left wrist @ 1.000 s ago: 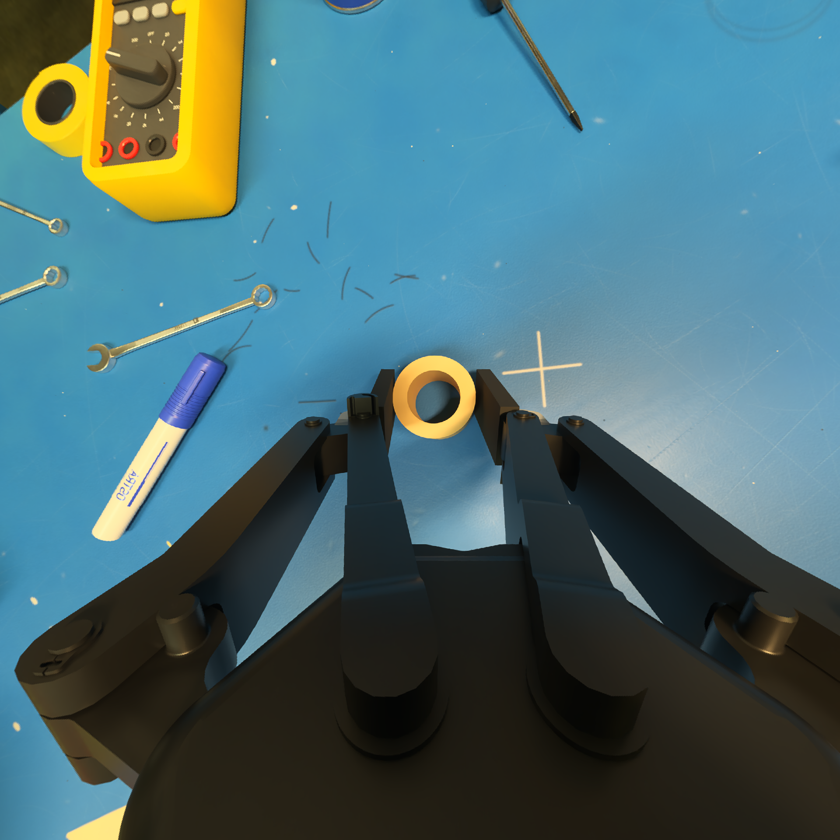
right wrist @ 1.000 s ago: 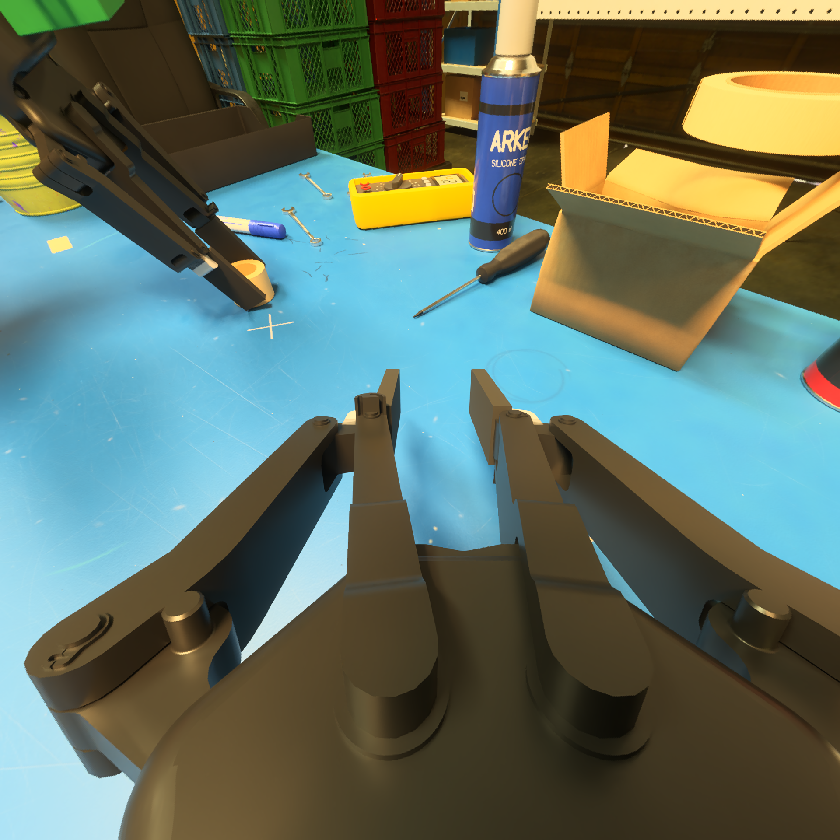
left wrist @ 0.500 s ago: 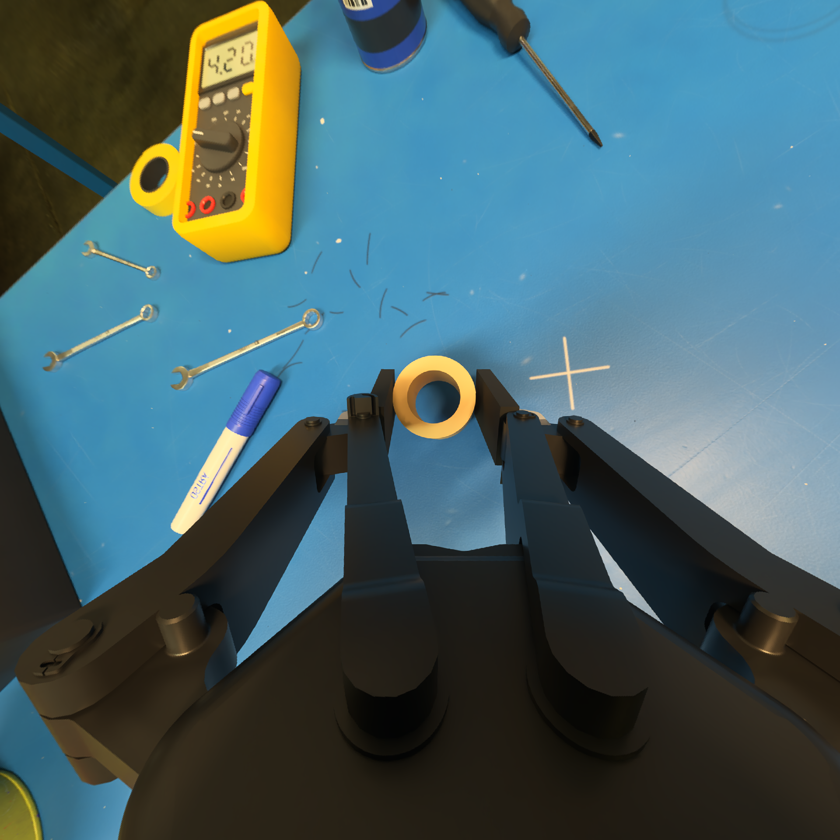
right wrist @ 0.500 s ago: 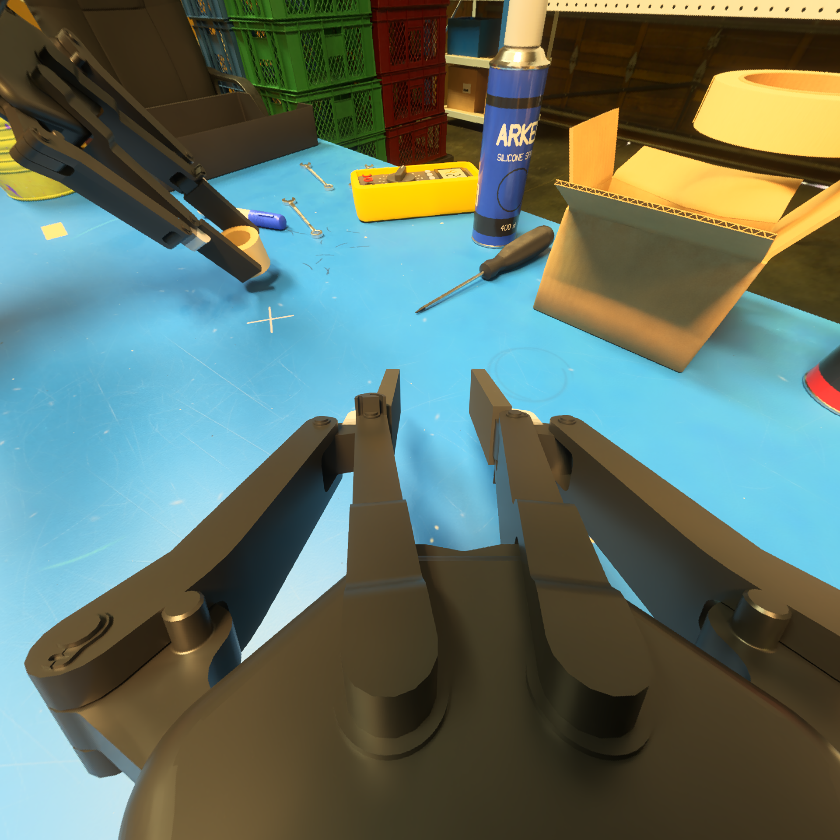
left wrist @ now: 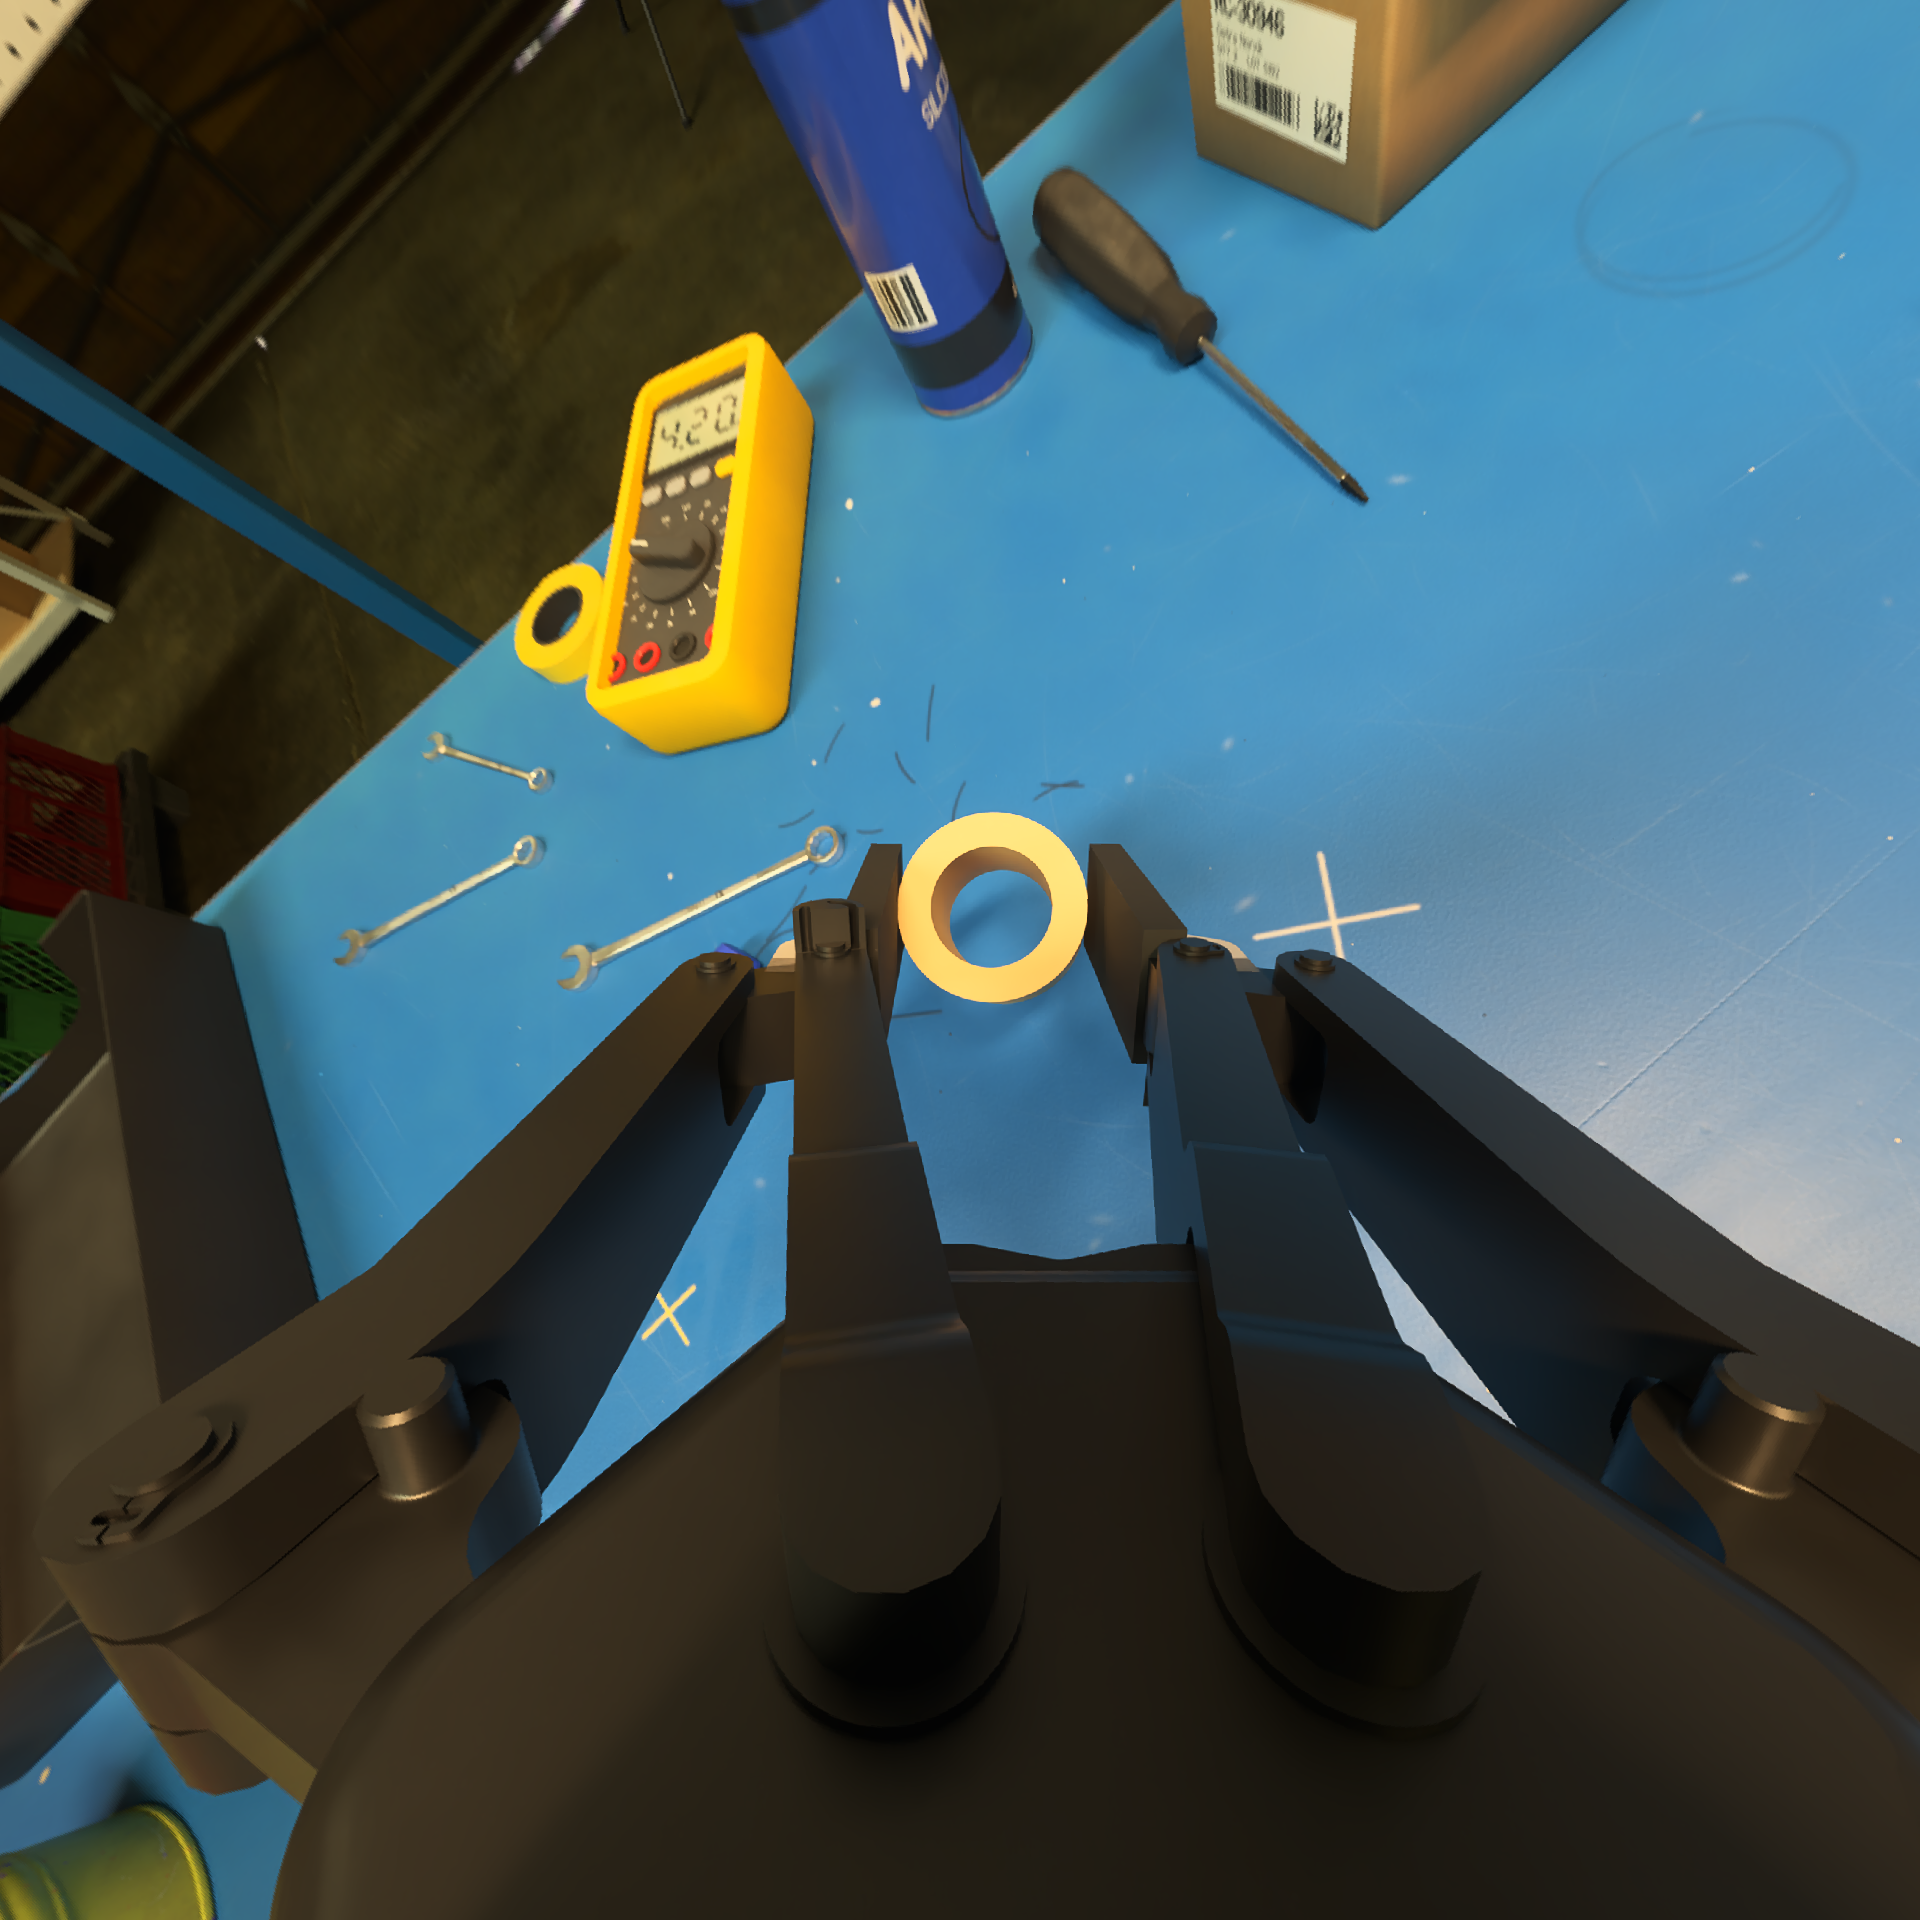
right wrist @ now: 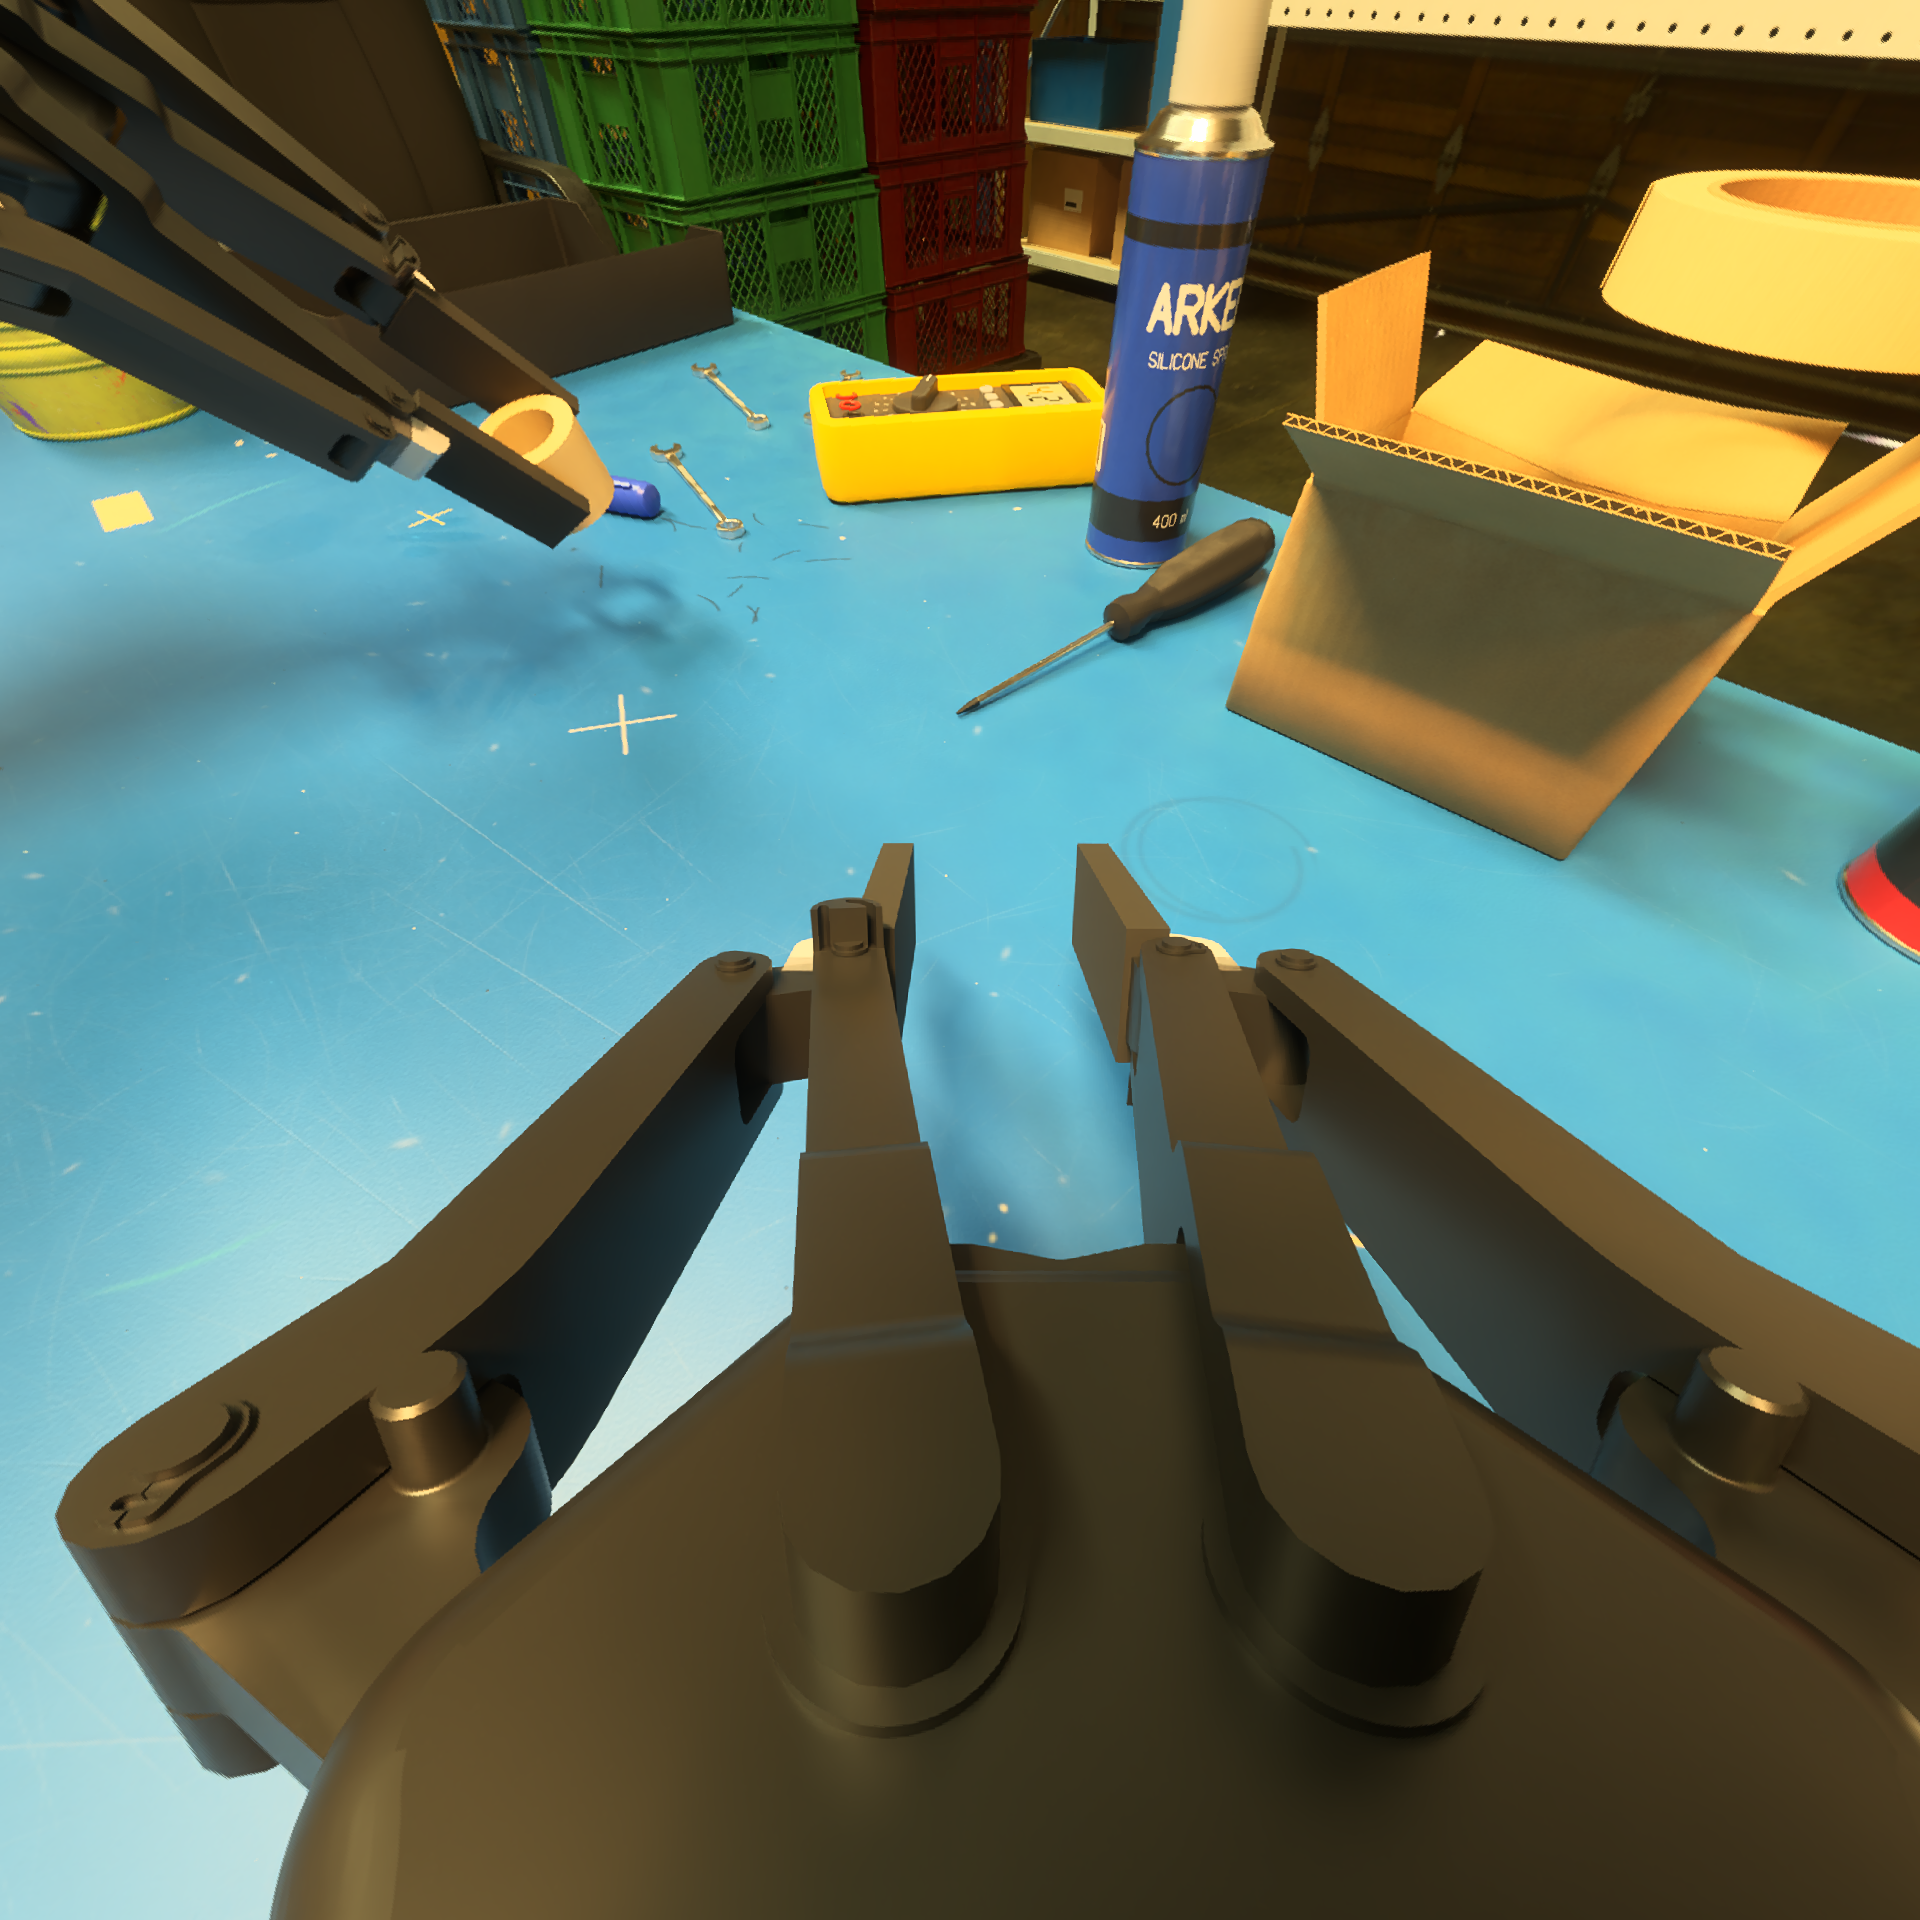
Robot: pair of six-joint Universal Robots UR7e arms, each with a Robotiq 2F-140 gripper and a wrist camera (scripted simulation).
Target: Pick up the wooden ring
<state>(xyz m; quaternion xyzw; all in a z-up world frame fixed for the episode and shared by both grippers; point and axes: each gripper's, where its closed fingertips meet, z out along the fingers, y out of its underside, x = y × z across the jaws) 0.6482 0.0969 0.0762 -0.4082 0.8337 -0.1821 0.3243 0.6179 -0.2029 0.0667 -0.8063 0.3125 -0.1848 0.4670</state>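
lettering on spray can (right wrist: 1179,343), multimeter (left wrist: 707,540), box (left wrist: 1351,94)

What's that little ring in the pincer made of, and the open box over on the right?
The ring looks like pale, smooth, matte wood, though no grain shows. The left pincer grips it clear of the table. The box looks like brown corrugated cardboard: fluting shows along its cut edge.

Left wrist view looks steeply down, right low, forward; both share multimeter (left wrist: 707,540).
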